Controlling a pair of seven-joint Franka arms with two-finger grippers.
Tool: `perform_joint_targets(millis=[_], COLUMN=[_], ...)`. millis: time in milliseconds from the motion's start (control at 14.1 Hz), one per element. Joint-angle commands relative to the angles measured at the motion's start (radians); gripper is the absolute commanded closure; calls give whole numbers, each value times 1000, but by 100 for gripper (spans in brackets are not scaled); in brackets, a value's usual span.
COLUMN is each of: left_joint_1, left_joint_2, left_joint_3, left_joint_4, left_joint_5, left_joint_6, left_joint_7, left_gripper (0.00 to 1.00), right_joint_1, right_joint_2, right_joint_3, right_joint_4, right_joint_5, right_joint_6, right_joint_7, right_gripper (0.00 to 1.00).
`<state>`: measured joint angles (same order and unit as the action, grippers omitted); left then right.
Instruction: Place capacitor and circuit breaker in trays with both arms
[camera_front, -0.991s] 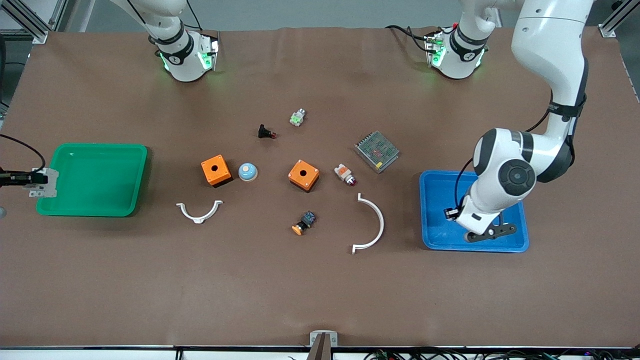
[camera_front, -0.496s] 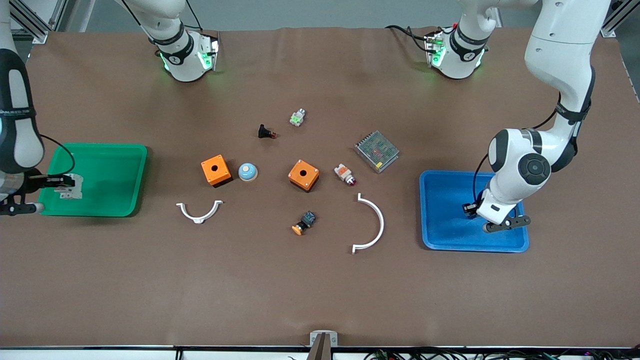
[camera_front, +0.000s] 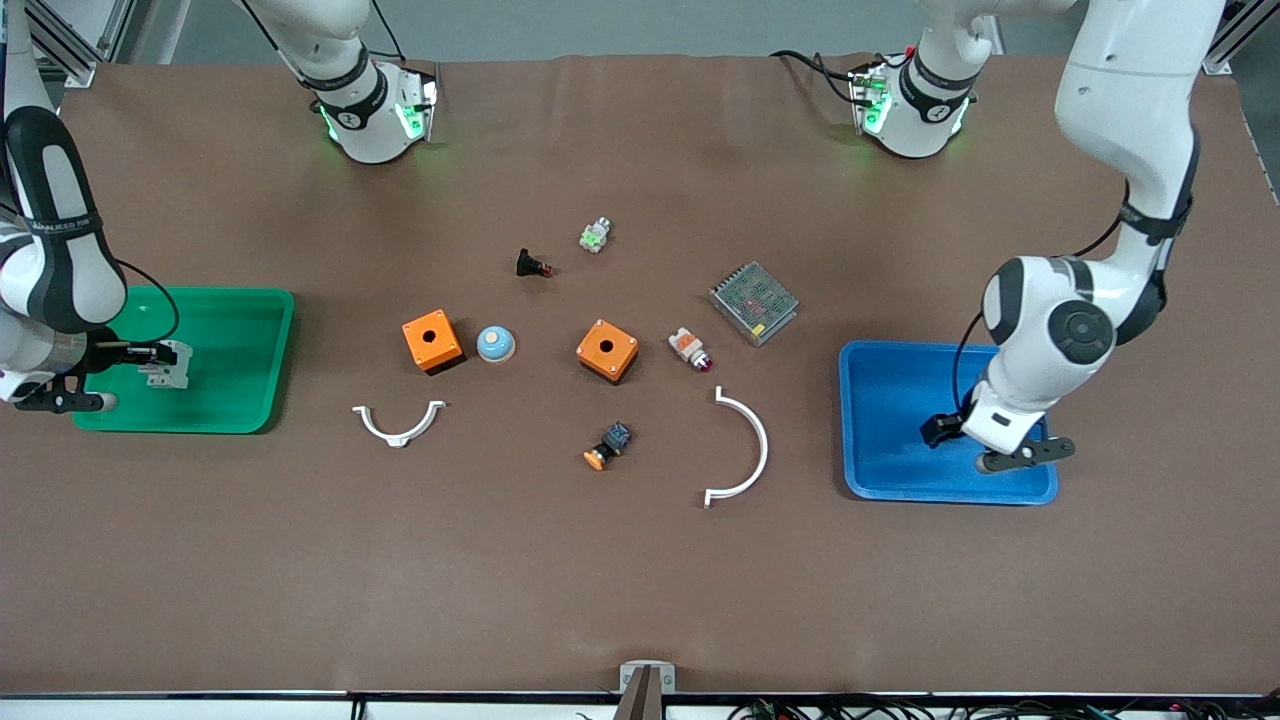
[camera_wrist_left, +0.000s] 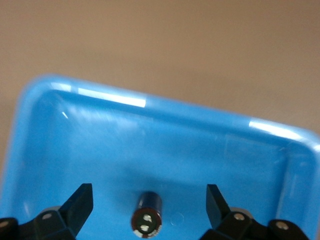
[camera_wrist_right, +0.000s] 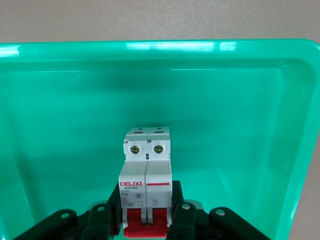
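Note:
The capacitor, a tiny black cylinder with a pale end, lies on the floor of the blue tray between my left gripper's open fingers, touching neither. In the front view that gripper is low over the blue tray and the capacitor is hidden. My right gripper is shut on the circuit breaker, a white-grey block with red levers. It holds the breaker low inside the green tray; the gripper reaches in from the tray's outer edge.
Between the trays lie two orange boxes, a blue dome, two white curved pieces, an orange-capped push button, a white-and-orange part, a metal mesh unit and two small parts.
My right gripper has carried the circuit breaker from outside the green tray's outer edge to over its inside. My left wrist has shifted toward the left arm's end of the table over the blue tray.

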<state>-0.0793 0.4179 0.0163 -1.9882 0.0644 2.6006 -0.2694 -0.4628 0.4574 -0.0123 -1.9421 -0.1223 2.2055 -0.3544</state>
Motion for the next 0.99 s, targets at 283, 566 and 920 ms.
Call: perform_joint_targets(millis=[283,566,920], left_joint_1=[47,46,47], left_joint_2=[-243,-309,-404], left_joint_3=[-6,-7,-39], left_joint_4=[208,373,397], left_joint_5=[21,15,11], left_joint_6=[-481,-796,-971], left_joint_7=[116,217,294], left_gripper=[0,0,0], right_joint_1=[-24,102,225], right_joint_2=[-95,-218,-416], right_joint_3=[29,40,40], right_joint_4=[-35,143,149], right_joint_5=[-14,-14,120], right_joint_6=[-12,-356,-510], right_joint_7=[22,121,210], right_gripper=[0,0,0])
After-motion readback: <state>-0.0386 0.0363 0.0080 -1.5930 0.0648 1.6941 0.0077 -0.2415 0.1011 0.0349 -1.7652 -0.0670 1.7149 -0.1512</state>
